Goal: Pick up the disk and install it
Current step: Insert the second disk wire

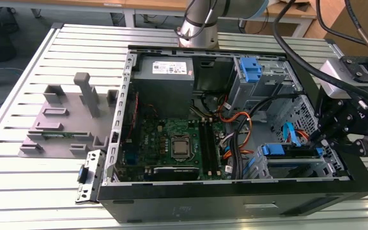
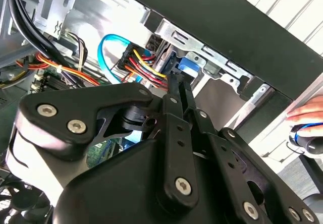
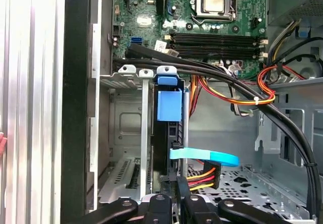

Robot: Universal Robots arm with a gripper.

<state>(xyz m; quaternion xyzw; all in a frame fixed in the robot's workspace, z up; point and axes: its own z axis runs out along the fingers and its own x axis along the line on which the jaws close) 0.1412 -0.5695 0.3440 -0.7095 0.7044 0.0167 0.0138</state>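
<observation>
The disk [image 1: 296, 153] sits on edge in the drive cage at the case's front corner, on the exterior view's right. In the first wrist view the disk [image 3: 166, 133] is a dark slab with a blue carrier tab [image 3: 169, 105]. A light-blue data cable [image 3: 204, 157] and a plug with red and yellow wires [image 3: 202, 178] meet its end. My gripper [image 1: 325, 139] hangs just over that cage. In both wrist views my gripper [image 3: 176, 201] [image 2: 176, 80] is shut, its tips at the disk's edge with nothing visibly between them.
The open case [image 1: 235, 201] lies on a slatted metal table [image 1: 30, 191]. A grey power-supply box [image 1: 165, 72] and a bare blue bracket [image 1: 251, 69] sit at the far end. Thick black cables [image 3: 242, 90] cross near the cage. A person's hand [image 2: 305, 114] rests outside the case wall.
</observation>
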